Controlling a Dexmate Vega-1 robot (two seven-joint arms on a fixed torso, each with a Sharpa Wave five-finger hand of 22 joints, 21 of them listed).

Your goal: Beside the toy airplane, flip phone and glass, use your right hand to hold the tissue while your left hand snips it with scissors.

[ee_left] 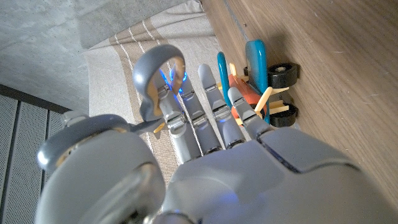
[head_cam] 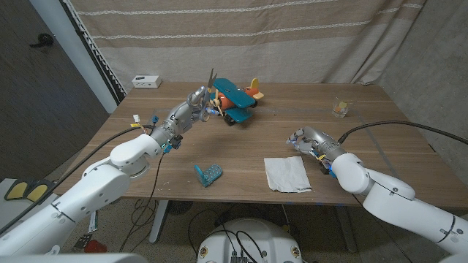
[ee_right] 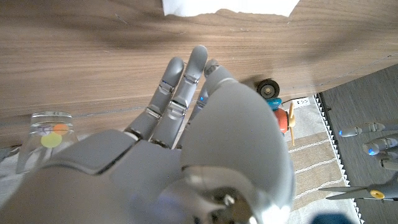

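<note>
My left hand (head_cam: 194,99) holds grey-handled scissors (head_cam: 211,77) raised above the table, blades pointing up, just left of the teal and orange toy airplane (head_cam: 235,98). In the left wrist view a scissor handle loop (ee_left: 158,70) sits by my fingers (ee_left: 208,102), with the airplane (ee_left: 256,62) beyond them. The white tissue (head_cam: 287,174) lies flat near the front edge. My right hand (head_cam: 306,139) hovers just behind it, fingers curled and holding nothing; its thumb side faces the tissue's edge (ee_right: 230,6). A teal flip phone (head_cam: 208,174) lies left of the tissue. The glass (head_cam: 341,107) stands at the back right.
A small white box (head_cam: 147,81) sits at the table's far left corner. A striped curtain (head_cam: 292,36) hangs behind the table. In the right wrist view, the glass (ee_right: 46,134) and the scissors (ee_right: 357,191) in my left hand also appear.
</note>
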